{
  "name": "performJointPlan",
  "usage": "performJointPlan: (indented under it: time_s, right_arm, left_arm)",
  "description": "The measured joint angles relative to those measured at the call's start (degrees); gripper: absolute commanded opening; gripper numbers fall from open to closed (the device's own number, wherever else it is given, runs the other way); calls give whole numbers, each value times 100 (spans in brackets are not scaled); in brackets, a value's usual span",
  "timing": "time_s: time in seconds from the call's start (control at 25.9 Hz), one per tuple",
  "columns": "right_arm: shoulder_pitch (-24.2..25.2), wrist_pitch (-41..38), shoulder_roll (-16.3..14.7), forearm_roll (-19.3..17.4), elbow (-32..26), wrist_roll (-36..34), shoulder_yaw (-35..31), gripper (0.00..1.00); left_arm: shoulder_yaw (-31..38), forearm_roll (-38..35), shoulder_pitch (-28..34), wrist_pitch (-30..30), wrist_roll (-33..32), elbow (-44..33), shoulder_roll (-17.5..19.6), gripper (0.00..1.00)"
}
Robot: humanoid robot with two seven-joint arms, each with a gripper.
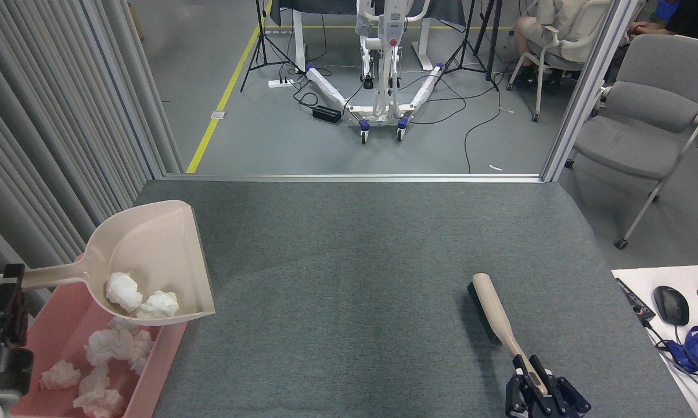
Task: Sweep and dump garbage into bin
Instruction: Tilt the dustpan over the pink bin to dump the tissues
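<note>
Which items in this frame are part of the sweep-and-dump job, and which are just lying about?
Job: dustpan holding two tissue wads, left gripper on its handle, pink bin, brush in right gripper.

Lying about: computer mouse, coiled blue cable, grey chair, wheeled stand.

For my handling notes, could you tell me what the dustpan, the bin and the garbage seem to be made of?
Dustpan: likely moulded plastic, smooth beige, with a soft sheen. Bin: probably plastic too, pink, matte, with a rounded rim. Garbage: white tissue-like paper, crumpled into soft, wrinkled wads.
</note>
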Motion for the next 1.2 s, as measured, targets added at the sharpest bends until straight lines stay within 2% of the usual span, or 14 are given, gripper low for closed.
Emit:
performJointPlan:
  time_s: [0.08, 0.15, 0.23, 0.27, 0.39, 0.58, 0.81, 0.97, 1.2]
  right_arm:
    - [0, 4, -4, 0, -2, -4, 5, 47]
    - [4, 8, -9, 0, -7, -66, 10, 56]
    - [22, 15, -11, 0, -13, -121, 14, 71]
    - [30, 15, -12, 0, -21, -148, 16, 72]
    - [57, 15, -16, 0, -47, -181, 25, 84]
    - [150, 29, -32, -6, -135, -218, 27, 88]
    - [229, 82, -46, -9, -433, -263, 4, 88]
    - [250, 103, -61, -9, -676, -280, -41, 88]
    - [245, 180, -92, -7, -876, -336, -82, 88]
  left_arm:
    - [120, 20, 112, -41, -31, -13, 110, 0]
    - [273, 30, 261, -115, -47, -8, 186, 0]
    - [462, 32, 456, -214, -69, 28, 230, 0]
    - [546, 32, 542, -255, -70, 48, 256, 0]
    - [746, 32, 737, -344, -74, 95, 398, 0]
    - [967, -11, 942, -499, -84, 415, 649, 0]
    - [1040, -200, 1005, -1197, -77, 1167, 992, 0]
    - [1193, -1012, 1016, -1345, -25, 1323, 1090, 0]
    - [1519, -2148, 1020, -1189, 79, 1361, 1121, 0]
